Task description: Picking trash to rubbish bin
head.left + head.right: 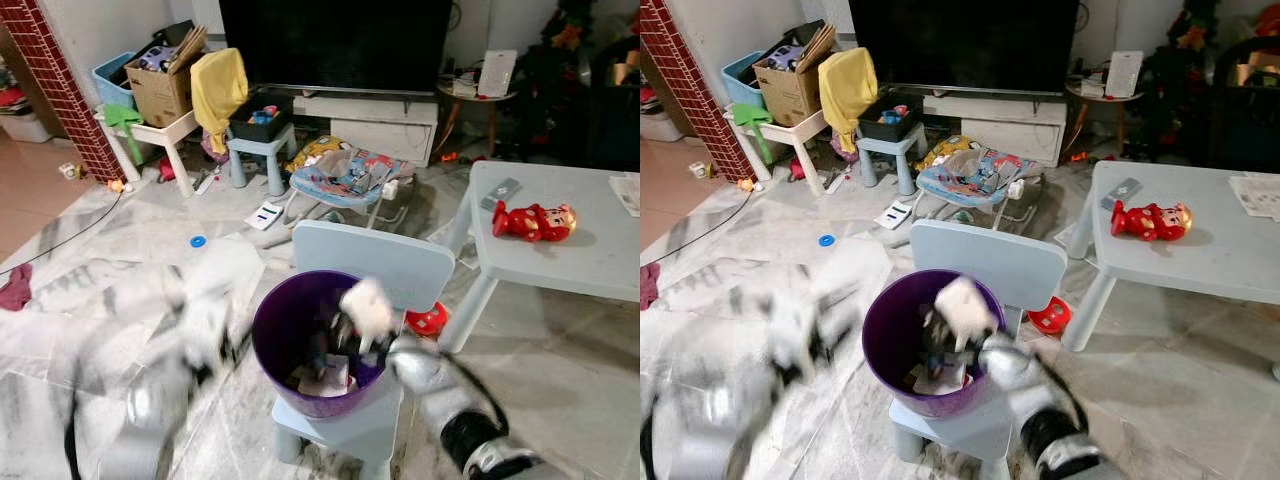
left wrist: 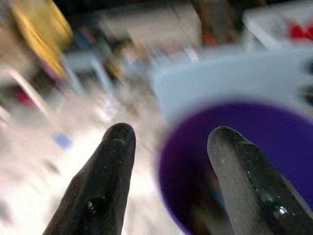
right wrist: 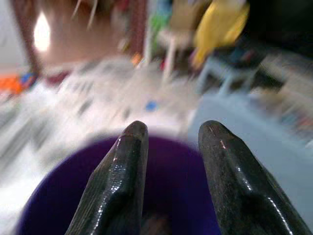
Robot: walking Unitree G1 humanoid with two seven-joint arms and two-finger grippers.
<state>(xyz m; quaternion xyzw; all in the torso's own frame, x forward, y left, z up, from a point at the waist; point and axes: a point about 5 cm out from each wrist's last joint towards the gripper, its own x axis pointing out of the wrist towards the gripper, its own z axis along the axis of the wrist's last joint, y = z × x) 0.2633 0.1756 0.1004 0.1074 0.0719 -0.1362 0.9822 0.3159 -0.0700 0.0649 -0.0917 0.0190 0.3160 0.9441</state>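
A: Where's the bin?
B: Purple rubbish bin (image 1: 290, 330) sits on the seat of a pale blue child's chair (image 1: 372, 262), paper trash (image 1: 325, 380) at its bottom.
A: Right gripper?
B: Right gripper (image 3: 168, 134) over the bin mouth, fingers parted, nothing between them. Its white housing shows at the rim, blurred.
A: Left?
B: Left gripper (image 2: 171, 134) just beside the bin's outer wall, fingers spread wide, empty. Arm is motion-blurred.

A lived-in family living room: big dark television (image 1: 335, 42) against the wall, baby bouncer (image 1: 345, 175) just before it, pale-blue children's table (image 1: 560, 235) nearby, toys strewn beside.
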